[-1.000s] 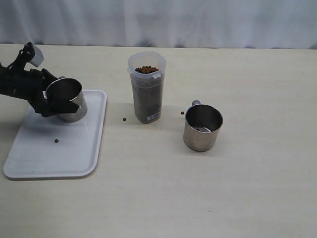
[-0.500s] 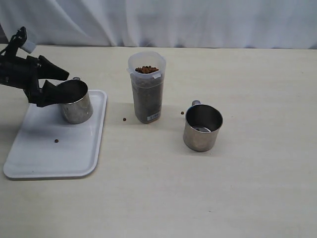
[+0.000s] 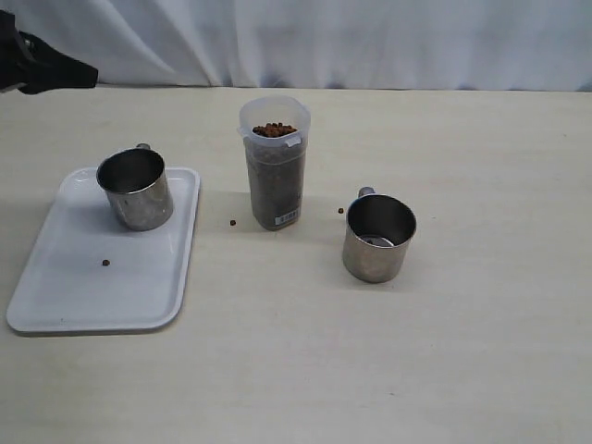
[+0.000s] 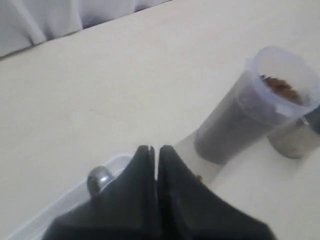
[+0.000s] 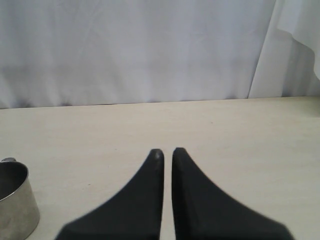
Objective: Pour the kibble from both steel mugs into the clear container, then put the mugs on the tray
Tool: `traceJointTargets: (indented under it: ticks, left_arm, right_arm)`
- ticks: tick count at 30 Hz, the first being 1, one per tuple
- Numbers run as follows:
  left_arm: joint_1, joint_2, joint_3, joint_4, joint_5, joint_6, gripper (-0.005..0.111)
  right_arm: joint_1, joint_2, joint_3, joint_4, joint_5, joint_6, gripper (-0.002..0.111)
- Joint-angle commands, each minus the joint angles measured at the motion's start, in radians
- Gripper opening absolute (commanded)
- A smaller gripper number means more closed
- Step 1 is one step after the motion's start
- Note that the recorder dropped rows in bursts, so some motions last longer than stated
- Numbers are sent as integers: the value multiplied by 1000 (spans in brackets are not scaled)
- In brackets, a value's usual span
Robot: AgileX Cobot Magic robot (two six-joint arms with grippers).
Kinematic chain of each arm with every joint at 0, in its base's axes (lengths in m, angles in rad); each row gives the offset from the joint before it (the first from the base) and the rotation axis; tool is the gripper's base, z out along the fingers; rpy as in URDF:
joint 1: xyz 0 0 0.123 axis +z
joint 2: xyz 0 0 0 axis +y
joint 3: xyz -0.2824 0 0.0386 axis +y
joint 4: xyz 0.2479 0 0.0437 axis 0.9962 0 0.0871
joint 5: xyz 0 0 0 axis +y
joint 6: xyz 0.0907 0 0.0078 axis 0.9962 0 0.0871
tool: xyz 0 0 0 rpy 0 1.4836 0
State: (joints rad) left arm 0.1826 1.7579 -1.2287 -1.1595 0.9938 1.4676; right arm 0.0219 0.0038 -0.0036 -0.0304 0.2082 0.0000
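One steel mug stands upright at the far end of the white tray, free of any gripper. My left gripper is at the far left edge beyond the tray, shut and empty. In its wrist view the gripper is shut above that mug's handle. The clear container stands mid-table, filled with kibble almost to the rim. The second steel mug stands upright on the table to the container's right. My right gripper is shut and empty, out of the exterior view.
One loose pellet lies on the tray. Two more pellets lie on the table, one left of the container and one beside the second mug's handle. A white curtain hangs behind the table.
My left gripper set the mug upright on the tray, let go, and pulled away up and to the far left, its jaws closing. The second mug and container have not moved.
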Motion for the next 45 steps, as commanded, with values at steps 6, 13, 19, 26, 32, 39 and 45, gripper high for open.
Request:
traceJointTargets:
  ticks: [6, 13, 19, 26, 32, 39, 45]
  left_arm:
    - [-8, -212, 247, -202, -161, 6, 0]
    - [-8, -545, 580, -449, -385, 249, 0]
    - [-8, -919, 807, -577, -594, 344, 0]
    - [-8, -1330, 1046, -585, -726, 341, 0]
    - [-8, -1586, 1181, -585, -808, 329, 0]
    - [-10, -1668, 1214, -585, -785, 329, 0]
    - [-10, -1668, 1214, -585, -777, 329, 0]
  right_arm:
    - [-7, -4, 4, -3, 3, 0, 5]
    - [-7, -4, 4, -3, 3, 0, 5]
    - [-7, -4, 4, -3, 3, 0, 5]
    - [-7, -4, 4, -3, 3, 0, 5]
    - [-7, -4, 4, -3, 3, 0, 5]
    - [-7, -4, 4, -3, 3, 0, 5]
    - [-7, -4, 4, -3, 3, 0, 5]
